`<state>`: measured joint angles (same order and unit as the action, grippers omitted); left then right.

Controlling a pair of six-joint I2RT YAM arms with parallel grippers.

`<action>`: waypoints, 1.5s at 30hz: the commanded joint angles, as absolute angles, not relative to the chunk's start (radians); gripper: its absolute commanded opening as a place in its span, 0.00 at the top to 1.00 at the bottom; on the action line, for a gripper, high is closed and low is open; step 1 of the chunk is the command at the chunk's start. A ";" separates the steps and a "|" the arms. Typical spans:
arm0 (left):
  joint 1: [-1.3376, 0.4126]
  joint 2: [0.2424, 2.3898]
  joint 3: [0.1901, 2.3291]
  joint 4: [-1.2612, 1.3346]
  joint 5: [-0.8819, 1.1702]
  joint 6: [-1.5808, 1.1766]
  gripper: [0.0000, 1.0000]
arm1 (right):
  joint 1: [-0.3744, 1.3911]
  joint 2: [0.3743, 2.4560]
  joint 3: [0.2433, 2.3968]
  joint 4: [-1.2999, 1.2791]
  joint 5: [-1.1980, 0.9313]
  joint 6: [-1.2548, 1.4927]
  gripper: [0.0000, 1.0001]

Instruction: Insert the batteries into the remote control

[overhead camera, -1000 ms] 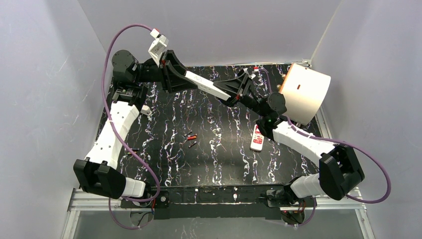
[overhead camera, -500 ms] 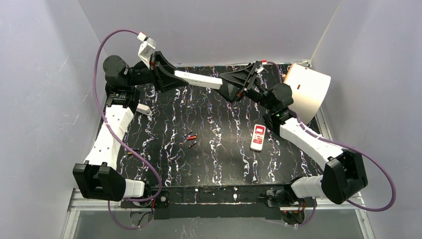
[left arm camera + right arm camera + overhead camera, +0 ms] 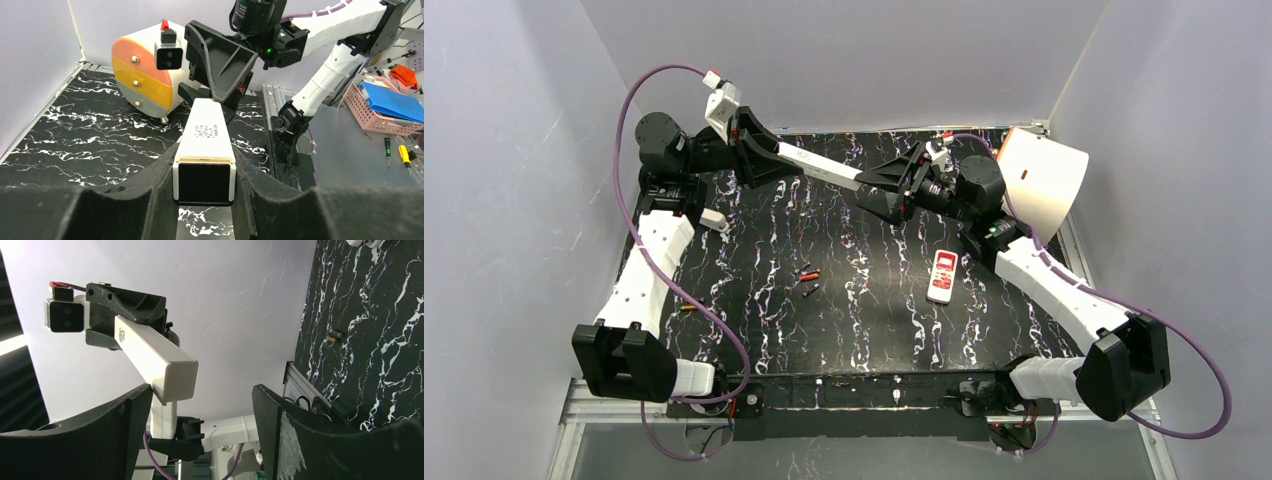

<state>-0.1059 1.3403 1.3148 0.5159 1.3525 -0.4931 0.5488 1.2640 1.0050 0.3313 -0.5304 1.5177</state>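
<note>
Top external: remote control held in the air, batteries loose on table

My left gripper is pinching one end of the long white remote control, holding it level above the far part of the table. The free end points at my right gripper. My right gripper is spread wide, one finger on each side of that free end. In the right wrist view the end sits close to one finger and well apart from the other. I can't tell whether it touches the near one.

The batteries lie on the table below both grippers, back toward my bases, between my two arms. They are orange-red and black, close together, and nothing is touching them.

A smaller remote, white with a red top, lies flat beside my right forearm. A white drum with orange and yellow bands sits behind my right gripper. A small white oblong piece lies beside my left arm.
</note>
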 commanded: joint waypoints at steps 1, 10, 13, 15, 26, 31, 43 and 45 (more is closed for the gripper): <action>-0.103 1.310 1.288 0.543 1.397 -0.438 1.00 | 0.541 1.250 1.093 0.263 -0.528 1.449 0.18; -0.103 1.290 1.245 0.545 1.403 -0.403 1.00 | 0.540 1.278 1.138 0.199 -0.567 1.417 0.45; -0.104 1.296 1.255 0.544 1.395 -0.399 1.00 | 0.540 1.285 1.157 0.155 -0.579 1.394 0.54; -0.103 1.299 1.259 0.543 1.396 -0.400 1.00 | 0.541 1.281 1.160 0.145 -0.580 1.386 0.58; -0.104 1.282 1.234 0.545 1.420 -0.403 1.00 | 0.541 1.277 1.159 0.125 -0.573 1.363 0.89; -0.103 1.280 1.222 0.546 1.407 -0.400 1.00 | 0.535 1.256 1.133 0.141 -0.562 1.390 0.99; -0.081 1.318 1.077 0.547 1.384 -0.365 1.00 | 0.493 1.105 1.015 0.310 -0.432 1.417 0.99; -0.081 1.321 1.042 0.547 1.374 -0.357 1.00 | 0.489 1.092 1.009 0.283 -0.410 1.407 0.99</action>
